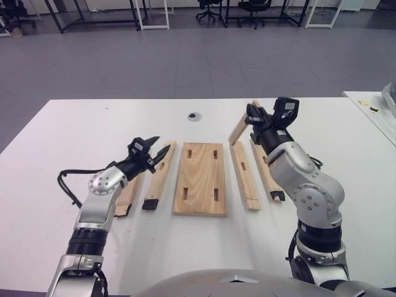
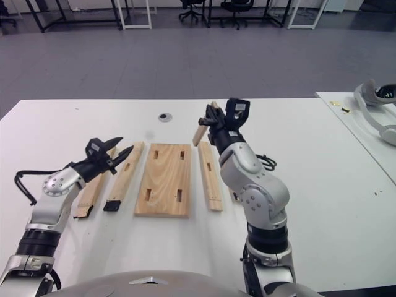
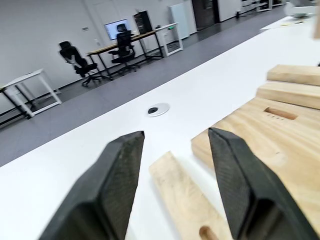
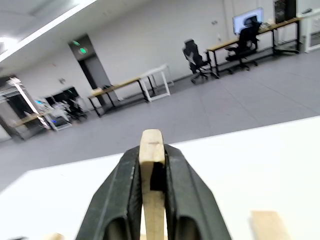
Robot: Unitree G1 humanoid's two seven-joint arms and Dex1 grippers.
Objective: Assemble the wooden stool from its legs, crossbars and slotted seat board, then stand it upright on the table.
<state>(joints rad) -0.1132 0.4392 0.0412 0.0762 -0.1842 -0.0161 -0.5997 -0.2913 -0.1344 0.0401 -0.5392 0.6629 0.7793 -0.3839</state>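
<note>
The white rectangular table (image 1: 80,124) carried the pale slotted wooden seat board (image 1: 200,179) flat at its centre; long pale wooden legs (image 1: 245,176) lay on both sides of it; the right gripper (image 1: 252,117) pinched a short wooden bar (image 1: 237,133), tilted above the table; the left gripper (image 1: 159,146) hovered spread over a left-hand leg (image 1: 158,179).

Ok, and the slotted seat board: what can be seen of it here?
The slotted seat board is a pale, grained wooden rectangle with four short rectangular slots, two near each end. It lies flat on the white table, its long sides running away from the robot. A wooden bar on its left and another on its right lie alongside, apart from it.
</note>
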